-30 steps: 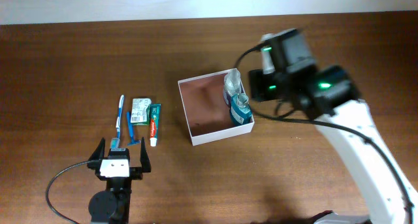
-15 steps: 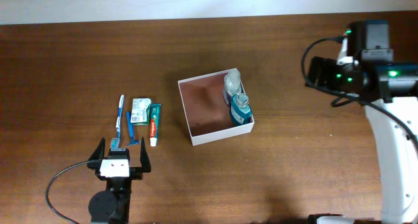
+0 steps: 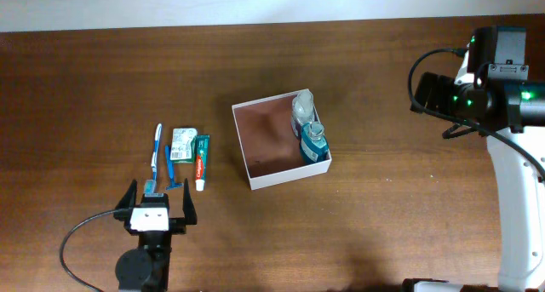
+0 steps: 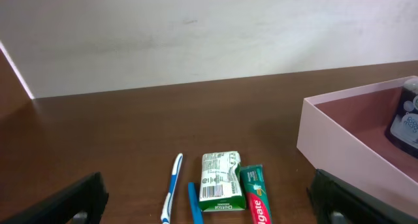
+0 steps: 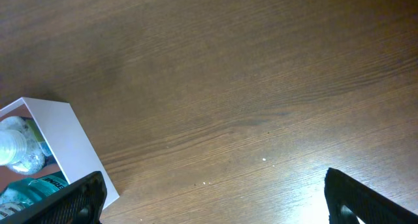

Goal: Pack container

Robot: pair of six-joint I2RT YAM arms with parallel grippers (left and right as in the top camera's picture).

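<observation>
Since the overhead camera takes in the whole table [image 3: 392, 232], easiest to start there. The container [image 3: 266, 140] sits roughly mid-table, turned a bit off square, open side up. 2 bottles are already in it, both against its right wall: a clear bottle [image 3: 303, 110] toward the far corner and a teal bottle [image 3: 312, 142] right in front of it, close enough that they look like they touch. The rest of the pinkish floor is bare.

Left of the container and well apart from it, 4 small things lie in a tight row on the wood. They're a toothbrush [image 3: 156, 147], a short blue stick [image 3: 170, 167] (razor maybe, too small to tell), a green and white packet [image 3: 182, 142] and a toothpaste tube [image 3: 202, 162].

The left gripper [image 3: 159, 197] is at the near edge, just in front of that row. Its jaws are spread wide with nothing in them, and its wrist camera shows the row lying out ahead between the 2 dark fingers [image 4: 72, 201].

The right gripper [image 5: 212, 201] is over the far right side of the table, well away from the container. Its jaws are also wide apart and empty, with only bare wood between them and a corner of the container at the left edge of its wrist view.
</observation>
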